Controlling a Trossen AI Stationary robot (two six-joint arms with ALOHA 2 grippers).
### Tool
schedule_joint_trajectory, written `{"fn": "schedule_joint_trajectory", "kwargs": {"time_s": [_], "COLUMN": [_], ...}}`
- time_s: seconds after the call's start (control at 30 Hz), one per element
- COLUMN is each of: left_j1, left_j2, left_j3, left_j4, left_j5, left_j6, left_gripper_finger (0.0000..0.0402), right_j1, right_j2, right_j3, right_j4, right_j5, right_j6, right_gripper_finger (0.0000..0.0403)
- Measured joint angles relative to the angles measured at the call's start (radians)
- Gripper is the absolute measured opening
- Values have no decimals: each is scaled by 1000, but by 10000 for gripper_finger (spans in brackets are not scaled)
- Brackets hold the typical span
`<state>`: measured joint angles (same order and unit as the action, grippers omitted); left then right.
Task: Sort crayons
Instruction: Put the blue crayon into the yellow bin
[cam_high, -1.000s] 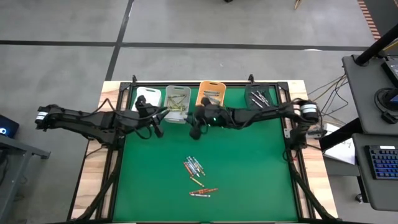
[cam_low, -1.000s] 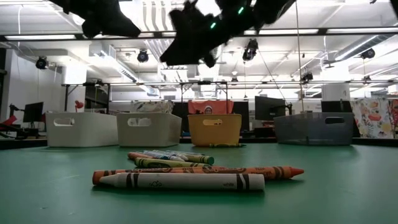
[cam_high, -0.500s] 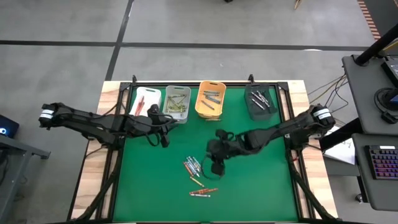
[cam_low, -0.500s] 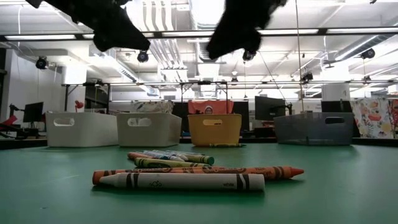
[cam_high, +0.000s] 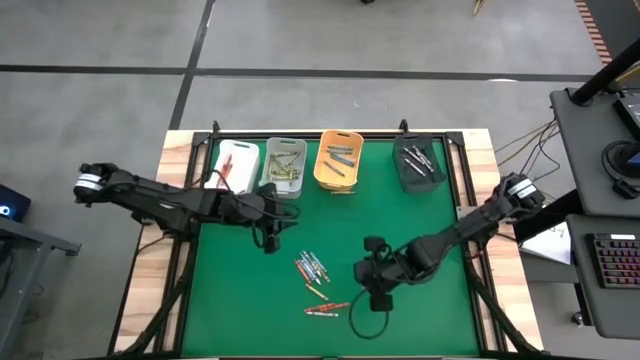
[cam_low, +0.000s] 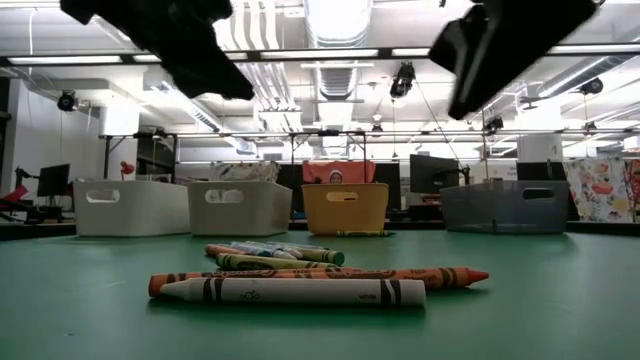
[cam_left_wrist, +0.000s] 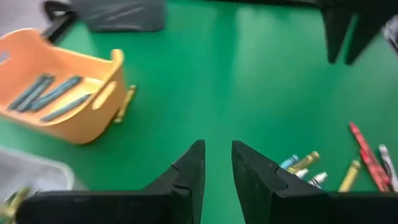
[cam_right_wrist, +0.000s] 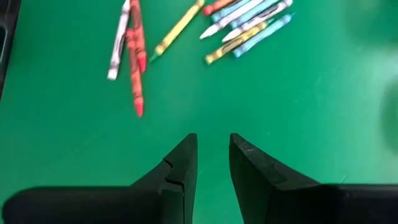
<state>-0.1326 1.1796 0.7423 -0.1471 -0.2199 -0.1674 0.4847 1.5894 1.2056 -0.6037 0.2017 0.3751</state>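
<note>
Loose crayons (cam_high: 312, 268) lie flat on the green mat in two small clusters, the nearer one (cam_high: 328, 308) holding red, orange and white sticks. In the low view they lie in the foreground (cam_low: 300, 285). My left gripper (cam_high: 270, 240) hovers open above the mat between the grey bin and the crayons, with nothing between its fingers (cam_left_wrist: 216, 171). My right gripper (cam_high: 375, 300) hovers open just right of the clusters, pointing steeply down, also with nothing in it (cam_right_wrist: 212, 158). Its wrist view shows the crayons (cam_right_wrist: 245, 22) ahead of its fingers.
Along the far edge stand a white bin (cam_high: 235, 160), a grey bin (cam_high: 283, 165), an orange bin (cam_high: 337, 160) and a dark bin (cam_high: 418, 160), each holding crayons. One yellow crayon (cam_left_wrist: 126, 102) lies beside the orange bin. Bare mat spreads right of the pile.
My right gripper has swung from beside the orange bin toward the table's near edge and right, tipping downward, and now stands right of the crayon clusters. My left gripper has moved from the grey bin toward the near edge and right, sinking a little. The crayons have not moved.
</note>
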Motion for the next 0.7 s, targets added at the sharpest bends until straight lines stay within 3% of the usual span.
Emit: {"fn": "schedule_joint_trajectory", "kwargs": {"time_s": [0.23,0.37,0.53,0.7], "left_j1": [-5,-5,-11,-21], "left_j2": [134,229,348,451], "left_j3": [54,94,130,149], "left_j4": [-1,-2,-12,-10], "left_j5": [67,163,256,266], "left_j6": [232,333,405,427], "left_gripper_finger": [62,62,62,62], "right_j1": [60,72,72,70], "right_j2": [0,0,0,0], "right_j3": [-68,-116,-163,-191], "right_j4": [5,39,107,172], "right_j5": [3,9,10,12], "right_j6": [76,121,135,111], "right_gripper_finger": [69,68,68,68]}}
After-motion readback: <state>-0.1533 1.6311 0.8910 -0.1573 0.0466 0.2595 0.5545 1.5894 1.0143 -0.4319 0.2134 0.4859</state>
